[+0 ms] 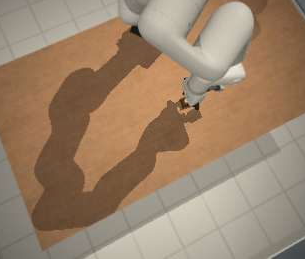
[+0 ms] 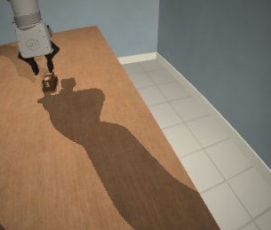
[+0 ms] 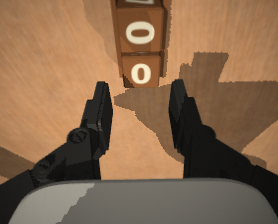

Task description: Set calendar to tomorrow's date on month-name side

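Note:
The small brown wooden calendar (image 2: 49,82) (image 1: 183,102) stands on the table, mostly hidden under the arm in the top view. In the wrist view I see two brown cubes in a row: the nearer one (image 3: 141,73) shows a white 0, and the one behind it (image 3: 139,34) also shows a 0. A further face at the top edge is cut off. My gripper (image 3: 140,95) (image 2: 43,70) hangs just short of the nearer cube. Its black fingers stand apart with nothing between them. I cannot make out the tray or the month's name.
The wooden table (image 1: 24,91) (image 2: 8,138) carries large arm shadows. Its right edge (image 2: 128,83) drops to a tiled floor. A grey wall stands behind it.

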`<state>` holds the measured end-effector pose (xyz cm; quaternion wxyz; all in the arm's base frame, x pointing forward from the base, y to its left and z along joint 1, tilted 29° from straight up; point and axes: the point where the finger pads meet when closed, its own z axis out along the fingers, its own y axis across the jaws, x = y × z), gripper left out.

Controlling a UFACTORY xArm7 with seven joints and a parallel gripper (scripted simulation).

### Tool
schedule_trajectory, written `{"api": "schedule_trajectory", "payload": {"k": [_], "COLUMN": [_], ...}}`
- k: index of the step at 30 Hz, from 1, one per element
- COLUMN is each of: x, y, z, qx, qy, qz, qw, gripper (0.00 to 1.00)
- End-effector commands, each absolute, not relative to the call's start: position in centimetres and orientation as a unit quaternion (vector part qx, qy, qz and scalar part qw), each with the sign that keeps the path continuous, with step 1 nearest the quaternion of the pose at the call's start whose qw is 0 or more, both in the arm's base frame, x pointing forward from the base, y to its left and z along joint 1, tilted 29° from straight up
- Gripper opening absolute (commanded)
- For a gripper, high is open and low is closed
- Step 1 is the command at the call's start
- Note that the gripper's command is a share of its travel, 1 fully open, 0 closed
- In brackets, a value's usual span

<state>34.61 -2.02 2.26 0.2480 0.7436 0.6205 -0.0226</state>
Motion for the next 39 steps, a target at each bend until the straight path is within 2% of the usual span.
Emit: {"api": "schedule_trajectory", "payload": {"k": [1, 39], "x": [34.9, 35.2], "y": [-2.2, -2.7], "z": [1.7, 0.6], "qx": [0.743, 0.743], "qy": [0.621, 0.621], "qz": [-0.022, -0.022], "qw": [0.248, 0.248], "gripper": [0.49, 0.49]}}
